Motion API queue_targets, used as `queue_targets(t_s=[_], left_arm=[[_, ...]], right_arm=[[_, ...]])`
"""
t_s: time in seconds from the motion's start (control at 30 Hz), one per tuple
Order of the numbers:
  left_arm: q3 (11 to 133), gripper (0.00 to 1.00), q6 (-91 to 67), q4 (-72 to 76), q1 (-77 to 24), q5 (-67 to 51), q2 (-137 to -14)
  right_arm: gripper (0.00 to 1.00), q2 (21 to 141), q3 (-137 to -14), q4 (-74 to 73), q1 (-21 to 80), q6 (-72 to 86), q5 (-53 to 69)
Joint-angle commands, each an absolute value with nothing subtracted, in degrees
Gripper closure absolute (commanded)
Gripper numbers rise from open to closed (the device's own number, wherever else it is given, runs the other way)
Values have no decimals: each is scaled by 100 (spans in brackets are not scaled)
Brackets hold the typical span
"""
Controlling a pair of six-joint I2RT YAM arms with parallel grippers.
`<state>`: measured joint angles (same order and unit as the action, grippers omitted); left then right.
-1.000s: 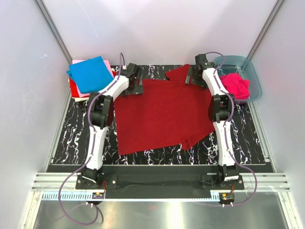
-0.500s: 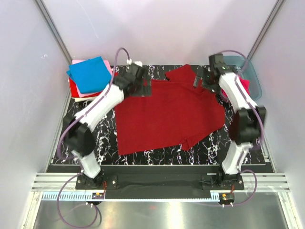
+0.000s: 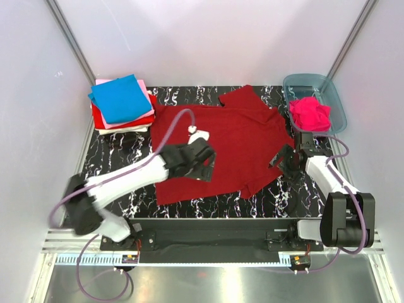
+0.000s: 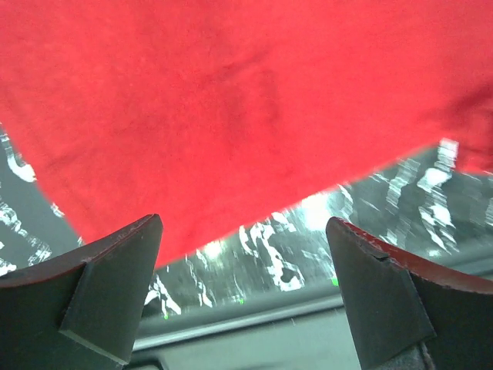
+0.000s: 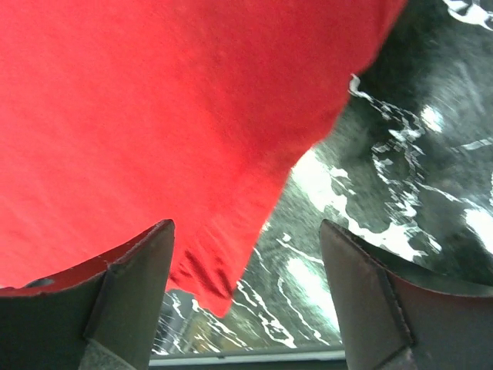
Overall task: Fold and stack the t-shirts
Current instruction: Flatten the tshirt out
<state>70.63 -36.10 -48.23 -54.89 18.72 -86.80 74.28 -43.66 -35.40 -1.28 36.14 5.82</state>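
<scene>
- Done so far: a stack of folded t-shirts (image 3: 120, 104), bright blue on top, sits at the far left corner of the table (image 3: 104, 158).
- To do: the dark red t-shirt (image 3: 227, 136) lies spread mid-table, unfolded. A hot pink t-shirt (image 3: 310, 113) sits crumpled in the tub (image 3: 336, 101) at the far right corner.
- The left gripper (image 3: 203, 167) hovers over the red shirt's near edge, jaws wide apart and empty.
- The right gripper (image 3: 283, 161) is at the shirt's near right edge, jaws apart, nothing clamped.

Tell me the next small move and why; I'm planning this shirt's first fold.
Probably lower both open hands and pinch the cloth: the left hand hovers over the near hem of the dark red shirt, the right hand over its near-right corner, neither gripping.
</scene>
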Motion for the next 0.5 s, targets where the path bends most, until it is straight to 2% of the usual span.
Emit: queue_targets(t_s=[0.0, 0.2, 0.4, 0.47], left_arm=[[6998, 5, -4016, -5359, -5634, 2548, -7133], [6172, 1, -3930, -5756, -5625, 2725, -5330], [5687, 1, -3586, -5766, -5625, 2979, -4422], [5442, 1, -3577, -5679, -5625, 3137, -4307]], right_arm=[[19, 7566, -4325, -2664, -184, 3920, 800], [23, 8111, -4175, -2259, -299, 3868, 791], [29, 8235, -4113, -2153, -378, 3885, 774], [45, 8253, -4113, -2127, -378, 3893, 800]])
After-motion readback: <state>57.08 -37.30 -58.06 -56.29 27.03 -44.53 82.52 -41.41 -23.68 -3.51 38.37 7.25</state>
